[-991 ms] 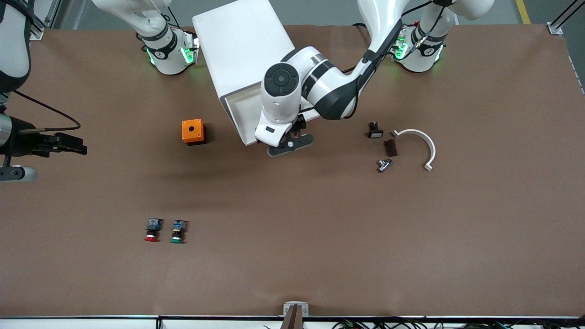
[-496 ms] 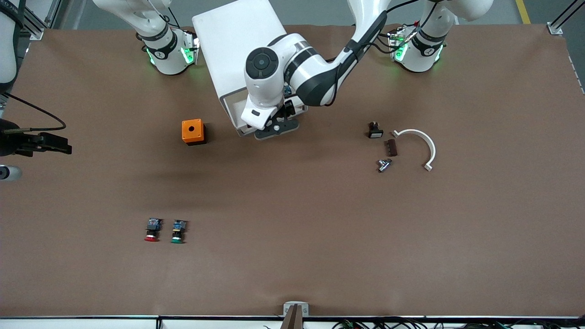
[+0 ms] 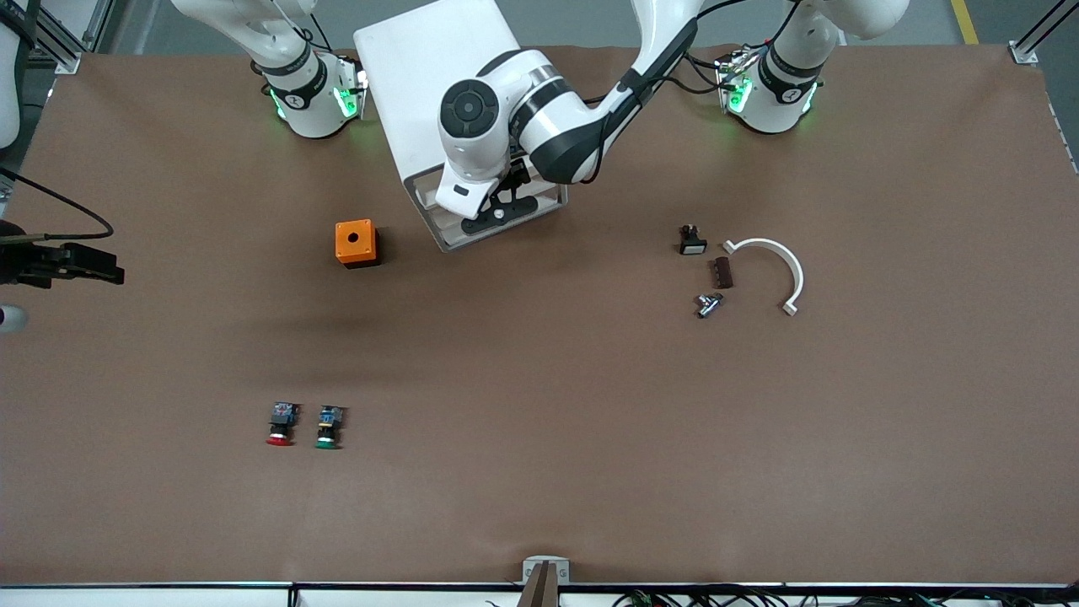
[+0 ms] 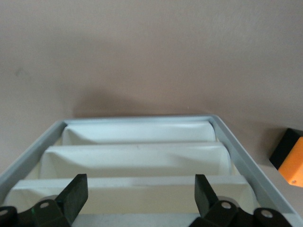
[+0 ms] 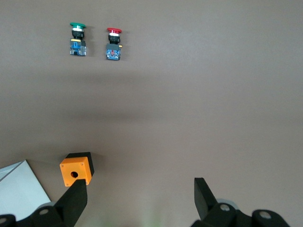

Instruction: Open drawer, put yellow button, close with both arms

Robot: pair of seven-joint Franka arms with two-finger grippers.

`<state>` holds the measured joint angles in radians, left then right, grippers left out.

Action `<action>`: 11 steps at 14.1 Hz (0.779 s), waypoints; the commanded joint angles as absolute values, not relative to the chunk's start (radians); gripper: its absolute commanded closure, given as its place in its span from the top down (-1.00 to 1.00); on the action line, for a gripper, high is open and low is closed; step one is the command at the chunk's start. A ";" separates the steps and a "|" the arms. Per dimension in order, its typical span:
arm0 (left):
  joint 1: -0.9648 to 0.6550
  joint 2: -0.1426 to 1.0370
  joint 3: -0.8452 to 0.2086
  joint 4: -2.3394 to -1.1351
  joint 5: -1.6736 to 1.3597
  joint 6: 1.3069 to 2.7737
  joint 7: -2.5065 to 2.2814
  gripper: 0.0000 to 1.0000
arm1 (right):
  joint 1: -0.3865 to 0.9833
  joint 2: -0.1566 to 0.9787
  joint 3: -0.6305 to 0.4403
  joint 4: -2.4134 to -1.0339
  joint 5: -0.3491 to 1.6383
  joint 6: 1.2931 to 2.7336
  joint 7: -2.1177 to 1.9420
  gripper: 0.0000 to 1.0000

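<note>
Since a second earlier, my left gripper (image 3: pixel 499 207) had drawn back toward the cabinet (image 3: pixel 438 76), and the drawer (image 3: pixel 447 239) had slid most of the way in with it. Its fingers stood spread wide over the drawer's compartments, probably so the hand could shove rather than grasp. My right gripper (image 3: pixel 108 271), also spread, waited over the table (image 3: pixel 590 421) at the right arm's end. The yellow button showed nowhere; I judged it lay in the drawer.

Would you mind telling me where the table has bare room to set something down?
Bare: the wide stretch between the orange box and the white curved bracket, nearer the front camera than the drawer. Crowded: around the bracket's small parts, and where the left gripper hangs over the drawer.
</note>
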<state>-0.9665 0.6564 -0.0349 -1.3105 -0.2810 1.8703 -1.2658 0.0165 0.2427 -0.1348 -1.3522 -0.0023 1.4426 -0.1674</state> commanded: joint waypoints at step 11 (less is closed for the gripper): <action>-0.928 0.614 -0.038 -1.382 -0.465 1.867 -1.276 0.99 | -0.023 -0.066 -0.107 -1.656 0.008 1.560 -0.181 1.00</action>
